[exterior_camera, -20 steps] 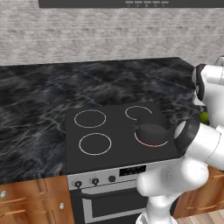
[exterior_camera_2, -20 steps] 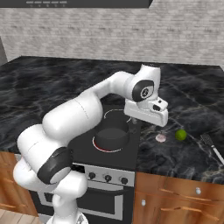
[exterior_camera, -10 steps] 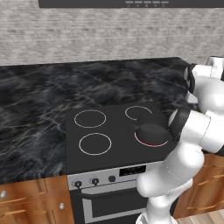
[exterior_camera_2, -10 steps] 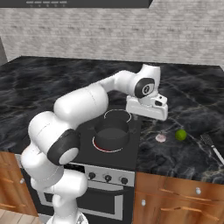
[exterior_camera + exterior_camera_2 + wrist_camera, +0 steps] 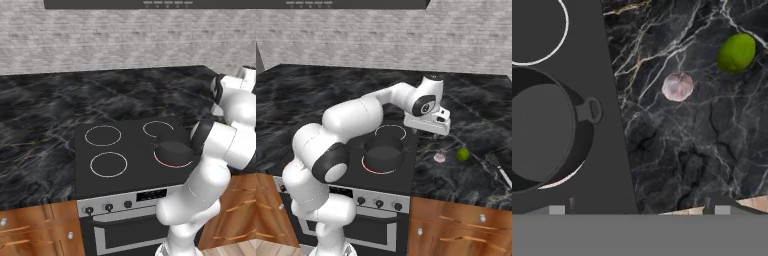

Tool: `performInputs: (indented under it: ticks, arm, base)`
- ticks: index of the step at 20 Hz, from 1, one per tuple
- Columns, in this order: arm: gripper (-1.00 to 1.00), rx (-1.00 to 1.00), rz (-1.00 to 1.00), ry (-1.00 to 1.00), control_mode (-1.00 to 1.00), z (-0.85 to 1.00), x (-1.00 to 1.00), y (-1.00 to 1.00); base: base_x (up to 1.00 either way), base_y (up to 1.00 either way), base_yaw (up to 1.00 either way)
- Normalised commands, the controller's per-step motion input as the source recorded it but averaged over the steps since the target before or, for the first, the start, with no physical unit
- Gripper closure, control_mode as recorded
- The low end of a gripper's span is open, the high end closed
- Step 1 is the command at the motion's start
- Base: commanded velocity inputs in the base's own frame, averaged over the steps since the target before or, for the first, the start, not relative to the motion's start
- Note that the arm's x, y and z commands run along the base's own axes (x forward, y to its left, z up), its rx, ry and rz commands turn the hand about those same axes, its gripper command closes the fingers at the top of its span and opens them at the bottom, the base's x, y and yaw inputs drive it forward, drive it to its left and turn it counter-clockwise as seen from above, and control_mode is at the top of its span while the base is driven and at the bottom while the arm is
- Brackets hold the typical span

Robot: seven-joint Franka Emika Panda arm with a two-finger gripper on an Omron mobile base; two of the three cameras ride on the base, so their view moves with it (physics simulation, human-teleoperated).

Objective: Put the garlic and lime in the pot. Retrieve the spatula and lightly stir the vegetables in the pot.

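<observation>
The tool [image 5: 432, 131] hangs spread wide and empty above the desk [image 5: 476, 175], apparently lining up on the garlic [image 5: 677, 86], which lies near the lime [image 5: 736, 52], both well clear of the empty pot [image 5: 542, 135] on the stove [image 5: 406, 170].

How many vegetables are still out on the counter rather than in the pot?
2. The garlic lies on the dark counter just right of the stove, and the lime sits a little farther right of it. The pot looks empty.
</observation>
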Motion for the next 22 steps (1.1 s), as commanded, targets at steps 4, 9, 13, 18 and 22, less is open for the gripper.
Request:
performInputs:
  ticks: [4, 9, 13, 18, 22]
  arm:
    - [-1.0, -0.01, 0.01, 0.14, -1.0, -0.25, 0.13, -0.38]
    - [-1.0, 0.0, 0.02, 0.11, -1.0, -0.47, 0.28, -0.41]
    - [-1.0, 0.0, 0.04, 0.16, -1.0, -0.46, 0.38, -0.21]
    - [-1.0, 0.0, 0.07, 0.06, -1.0, -0.23, 0.41, -0.02]
    - [-1.0, 0.01, 0.07, 0.06, -1.0, -0.27, 0.48, -0.04]
  base:
    - [0.0, 0.0, 0.0]
    - [0.0, 0.0, 0.0]
    - [0.0, 0.0, 0.0]
    - [0.0, 0.0, 0.0]
    - [0.0, 0.0, 0.0]
